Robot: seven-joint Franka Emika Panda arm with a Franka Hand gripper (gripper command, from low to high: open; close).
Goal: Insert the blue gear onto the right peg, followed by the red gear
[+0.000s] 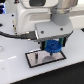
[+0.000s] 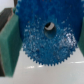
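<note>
You see the gripper (image 1: 53, 44) closed around the blue gear (image 1: 53, 48). It hangs over the plate (image 1: 35, 60), right of centre.

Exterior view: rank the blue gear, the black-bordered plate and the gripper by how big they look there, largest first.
1. gripper, with its grey body, looks largest, though it may sit nearer the camera.
2. black-bordered plate, flat on the table.
3. blue gear, smallest, partly hidden between the fingers.

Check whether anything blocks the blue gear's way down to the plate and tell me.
Nothing visible does. The gripper holds the blue gear just above the plate; the right peg itself is partly hidden from view.
</note>
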